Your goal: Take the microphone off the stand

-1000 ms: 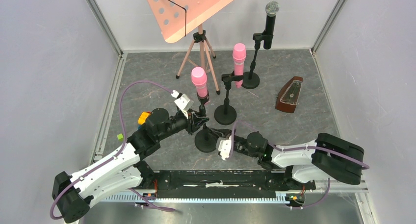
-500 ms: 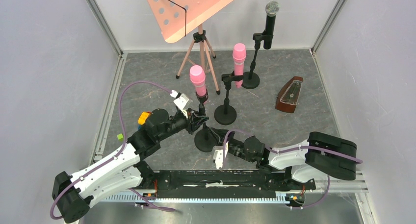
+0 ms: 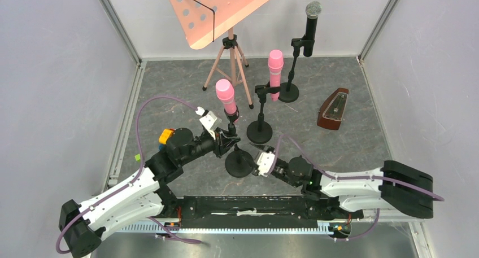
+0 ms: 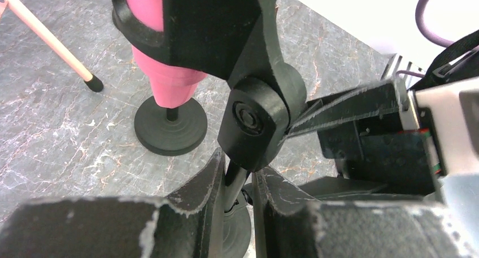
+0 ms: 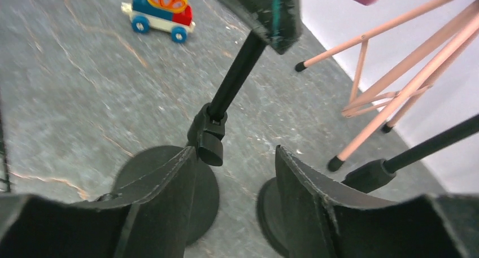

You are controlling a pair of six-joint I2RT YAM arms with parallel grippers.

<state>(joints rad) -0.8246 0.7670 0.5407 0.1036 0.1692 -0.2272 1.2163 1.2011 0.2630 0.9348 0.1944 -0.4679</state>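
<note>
Since a second ago the right gripper (image 3: 261,158) has moved beside the round black stand base (image 3: 239,164) and its jaws now stand released, holding nothing. The left gripper (image 4: 235,182) is clenched on the thin black stand pole (image 5: 234,77). The pink foam-headed microphone (image 3: 226,97) sits in the black plastic clip (image 4: 226,21), leaning left. I judge it light and stiff, with a smooth body; take it just above the clip.

Just behind the near stand (image 3: 239,163), a second stand (image 3: 259,132) narrows the gap; tripod legs (image 3: 242,77) stand farther behind. The left gripper (image 3: 229,139) occupies its left, the right gripper (image 3: 261,156) its right. Farther right, a brown wooden metronome stands on the table (image 3: 350,139).
</note>
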